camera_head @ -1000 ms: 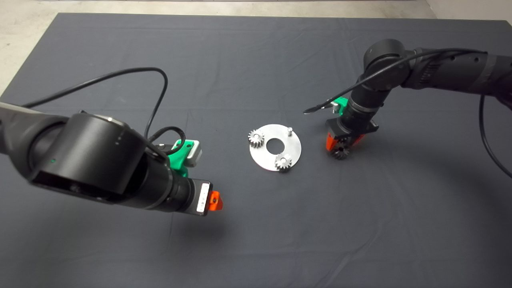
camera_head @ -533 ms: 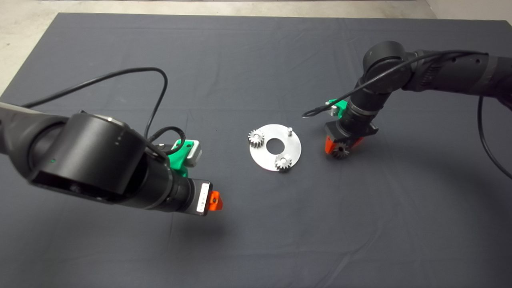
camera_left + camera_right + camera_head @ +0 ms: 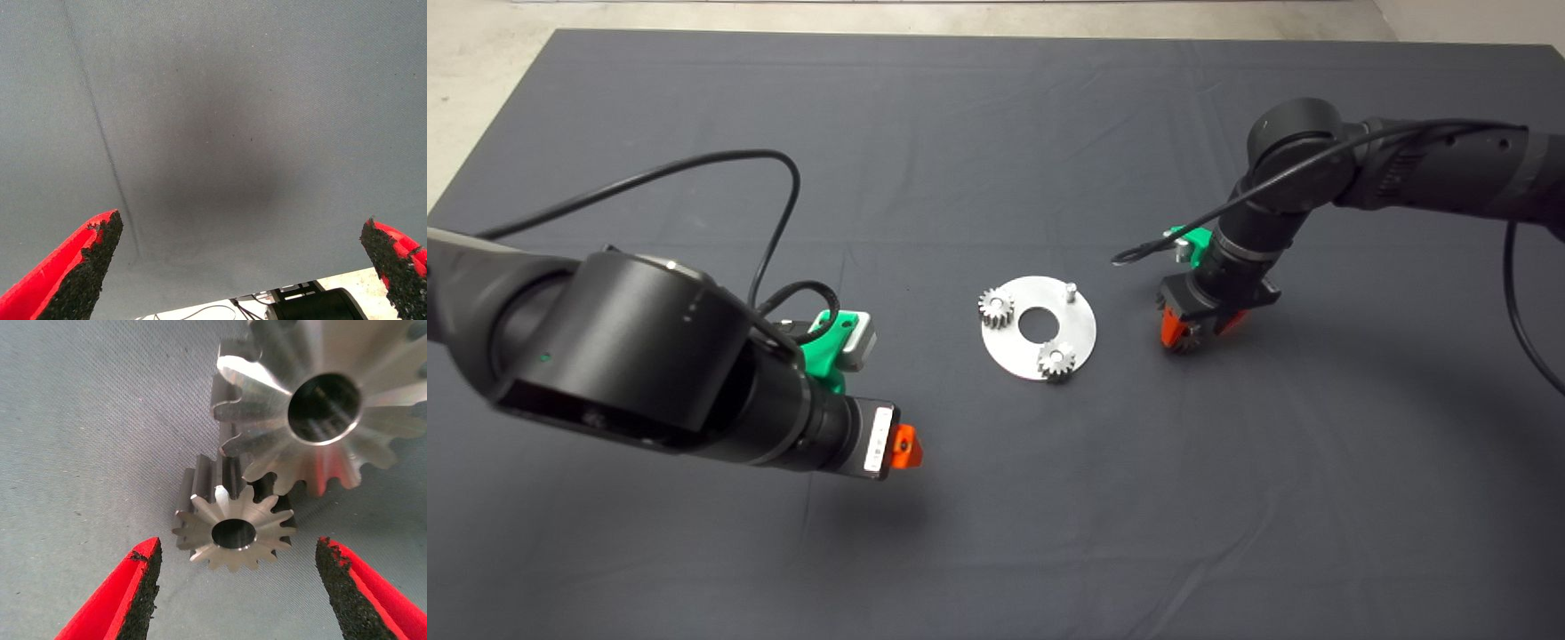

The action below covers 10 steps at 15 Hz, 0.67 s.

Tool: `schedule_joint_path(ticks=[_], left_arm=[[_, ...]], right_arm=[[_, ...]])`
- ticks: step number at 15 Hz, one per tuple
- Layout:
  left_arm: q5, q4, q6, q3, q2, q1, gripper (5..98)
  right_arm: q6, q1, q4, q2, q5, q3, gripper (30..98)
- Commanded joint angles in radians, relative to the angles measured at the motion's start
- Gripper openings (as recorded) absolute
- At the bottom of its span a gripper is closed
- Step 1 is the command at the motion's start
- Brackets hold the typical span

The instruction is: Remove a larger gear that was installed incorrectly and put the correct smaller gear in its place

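Note:
In the right wrist view the smaller gear [image 3: 233, 530], silver steel with short teeth, lies flat on the mat. It leans against the larger gear [image 3: 313, 407], which has coarse long teeth. My right gripper [image 3: 237, 553] is open, its fingers on either side of the smaller gear and apart from it. In the head view the right gripper [image 3: 1189, 331] is low over the mat, right of the round steel plate [image 3: 1018, 356], and hides both gears. My left gripper [image 3: 237, 267] is open and empty over bare mat, left of the plate [image 3: 907, 447].
The plate carries two small bright gears [image 3: 996, 307] [image 3: 1056, 360] and one bare peg [image 3: 1071, 289] around a centre hole. The right arm's cable [image 3: 1138, 253] hangs near the plate's far right side. The left arm's bulk fills the lower left.
My right gripper has shifted a little to the right and turned. The steel gear that showed below its fingers is now almost hidden. The left arm has not moved.

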Motion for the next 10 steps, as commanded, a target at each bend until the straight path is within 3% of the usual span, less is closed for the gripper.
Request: schedule_joint_path(ticks=[1, 10], left_arm=[[0.016, 0.010, 0.002, 0.007, -0.002, -0.003, 92.1], [0.016, 0.018, 0.003, 0.003, 0.002, -0.003, 92.1]], right_arm=[[-0.007, 0.006, 0.041, -0.006, -0.129, -0.006, 61.5], [-0.008, 0.008, 0.034, 0.006, -0.129, 0.015, 61.6]])
